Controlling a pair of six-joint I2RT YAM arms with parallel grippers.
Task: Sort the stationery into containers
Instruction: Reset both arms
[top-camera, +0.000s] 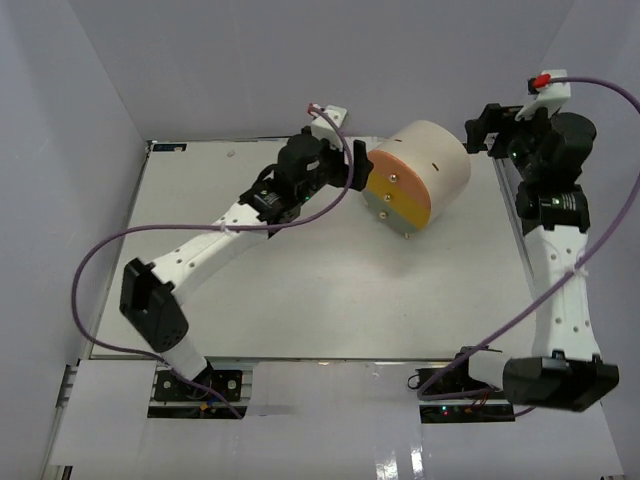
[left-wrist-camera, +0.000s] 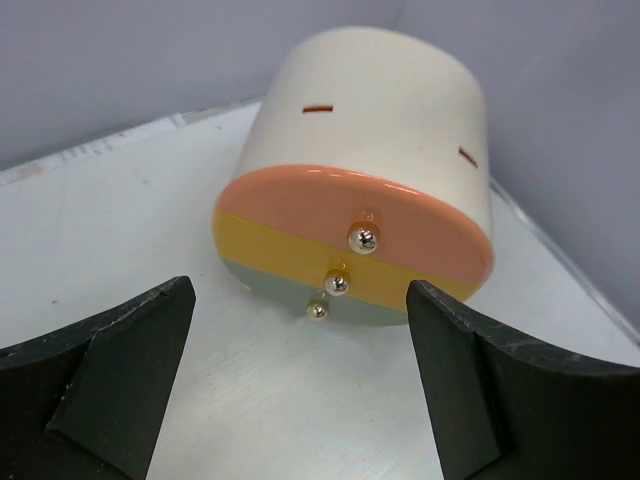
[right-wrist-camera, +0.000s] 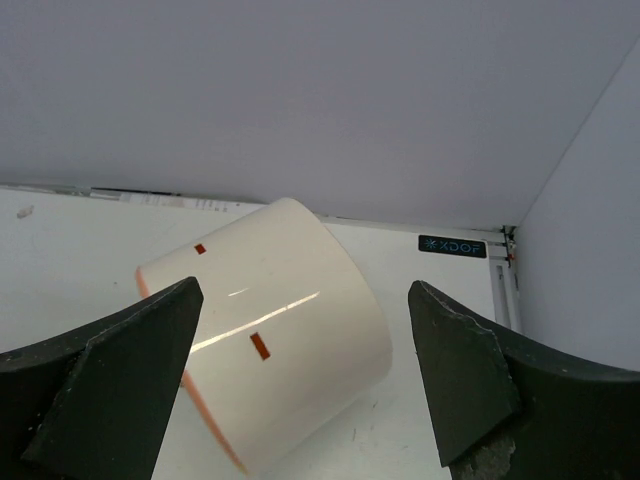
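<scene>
Seemingly finished | no stationery loose on desk (top-camera: 300, 300) | drawers (left-wrist-camera: 350, 245) all shut, cream organiser (top-camera: 418, 172) on its side, far right | left hand (top-camera: 356, 166) spread, empty, beside drawer face | right hand (top-camera: 482, 130) spread, empty, behind organiser
</scene>
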